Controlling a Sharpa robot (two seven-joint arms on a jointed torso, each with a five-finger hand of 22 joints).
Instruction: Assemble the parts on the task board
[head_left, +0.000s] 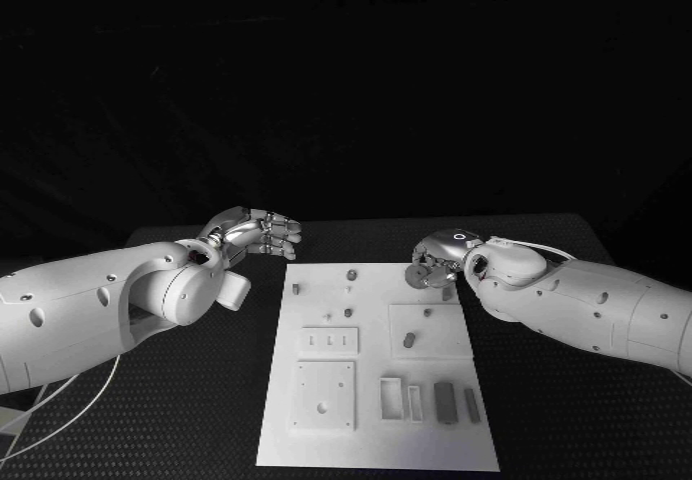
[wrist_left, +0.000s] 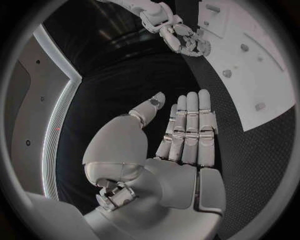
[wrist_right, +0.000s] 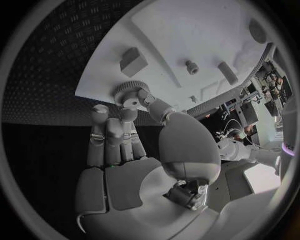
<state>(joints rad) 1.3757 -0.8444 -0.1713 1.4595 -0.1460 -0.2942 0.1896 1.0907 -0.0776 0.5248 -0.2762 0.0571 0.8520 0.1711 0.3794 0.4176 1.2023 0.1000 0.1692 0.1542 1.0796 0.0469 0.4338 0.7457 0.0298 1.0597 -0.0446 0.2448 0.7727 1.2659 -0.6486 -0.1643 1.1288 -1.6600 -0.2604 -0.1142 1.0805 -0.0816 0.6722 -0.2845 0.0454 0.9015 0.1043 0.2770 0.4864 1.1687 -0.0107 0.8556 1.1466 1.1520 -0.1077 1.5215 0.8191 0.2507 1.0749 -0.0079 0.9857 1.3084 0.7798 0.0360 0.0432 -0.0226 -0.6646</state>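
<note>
The white task board (head_left: 378, 440) lies lengthwise in the middle of the table. My right hand (head_left: 440, 258) is down at its far right corner and pinches a small toothed gear (head_left: 420, 275) between thumb and a finger. The right wrist view shows the gear (wrist_right: 129, 93) at the fingertips, at the board's edge (wrist_right: 187, 35). My left hand (head_left: 260, 232) hangs off the board's far left corner, holding nothing. In the left wrist view its fingers (wrist_left: 187, 130) are stretched straight side by side.
Small pegs (head_left: 349, 274) stand on the far half of the board, with an oval part (head_left: 408, 340) in the raised right panel. Two grey bars (head_left: 444, 401) lie near the front right beside white slots (head_left: 391, 396). Black table surrounds the board.
</note>
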